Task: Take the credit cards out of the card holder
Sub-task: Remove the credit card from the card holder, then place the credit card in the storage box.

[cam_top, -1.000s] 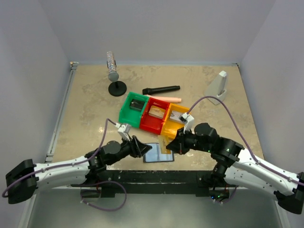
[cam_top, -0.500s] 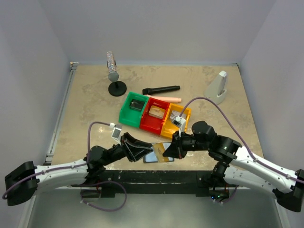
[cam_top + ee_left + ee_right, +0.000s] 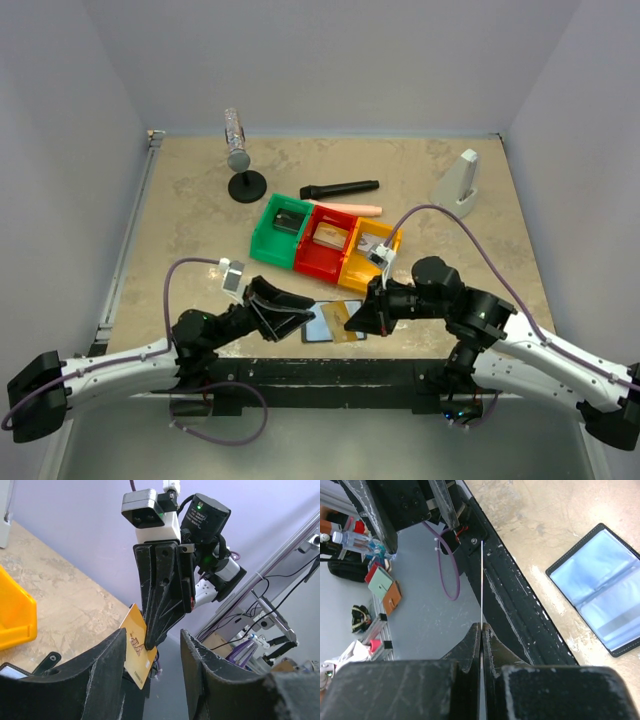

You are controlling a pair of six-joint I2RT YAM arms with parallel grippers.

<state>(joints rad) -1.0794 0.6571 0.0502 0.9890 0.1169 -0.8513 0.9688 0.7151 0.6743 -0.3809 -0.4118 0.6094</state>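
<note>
The card holder (image 3: 322, 326) lies open on the table near the front edge, black outside and bluish-grey inside (image 3: 602, 590), with its small tab (image 3: 47, 661) showing. My right gripper (image 3: 362, 318) is shut on a gold credit card (image 3: 340, 318), held upright well above the holder. That card (image 3: 137, 652) is pinched at its upper edge and appears edge-on as a thin line (image 3: 482, 580) ahead of the right fingertips (image 3: 481, 626). My left gripper (image 3: 292, 305) faces the card from the left, open with nothing between its fingers (image 3: 152, 635).
Green (image 3: 280, 228), red (image 3: 325, 240) and yellow (image 3: 365, 250) bins stand in a row behind the holder. Farther back are a black marker-like stick (image 3: 340, 188), a pink item (image 3: 352, 208), a bottle on a stand (image 3: 237, 150) and a white object (image 3: 460, 185).
My left arm has risen, its jaws staying about half open. The right gripper has carried the gold card slightly toward the near edge.
</note>
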